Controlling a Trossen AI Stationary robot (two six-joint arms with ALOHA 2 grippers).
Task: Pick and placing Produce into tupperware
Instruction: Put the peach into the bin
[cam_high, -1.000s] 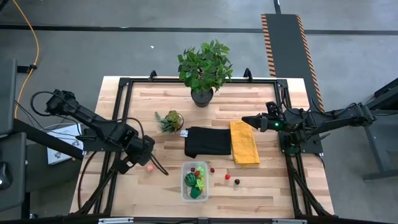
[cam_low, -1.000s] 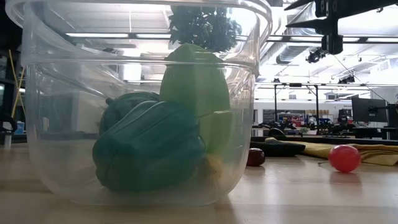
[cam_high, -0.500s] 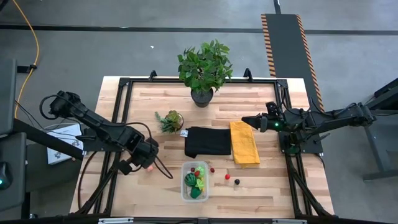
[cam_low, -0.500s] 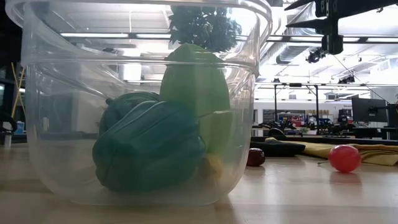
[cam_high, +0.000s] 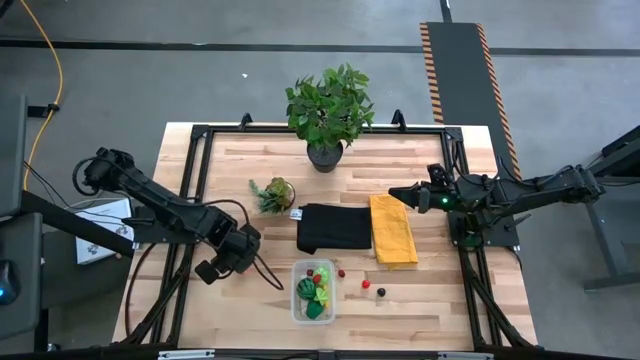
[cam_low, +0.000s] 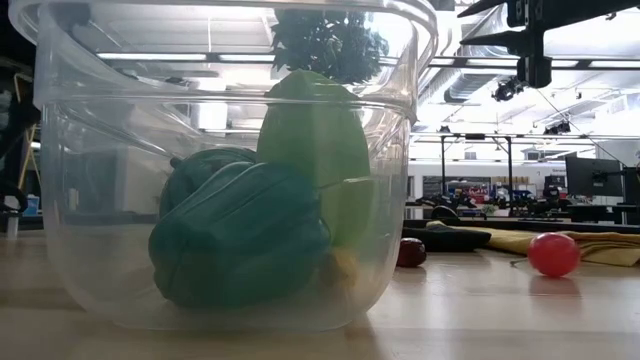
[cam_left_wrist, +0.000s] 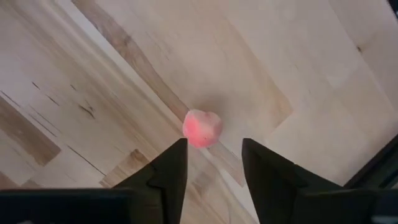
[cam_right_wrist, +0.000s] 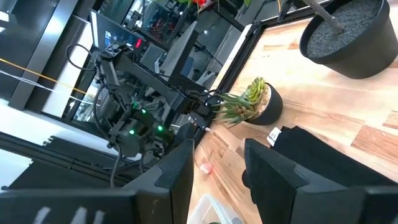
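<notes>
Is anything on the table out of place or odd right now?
Nothing looks spilled or damaged. Some produce lies outside the tupperware: a pink piece sits on the wood just ahead of the left gripper, and a few small pieces rest right of the tupperware.

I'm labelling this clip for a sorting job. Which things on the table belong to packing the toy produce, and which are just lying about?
Part of the job:
clear tub with green produce inside
pink fruit in front of the left pincer
red ball and dark ball on the table

Lying about:
leafy plant
small succulent
black cloth
yellow cloth
</notes>
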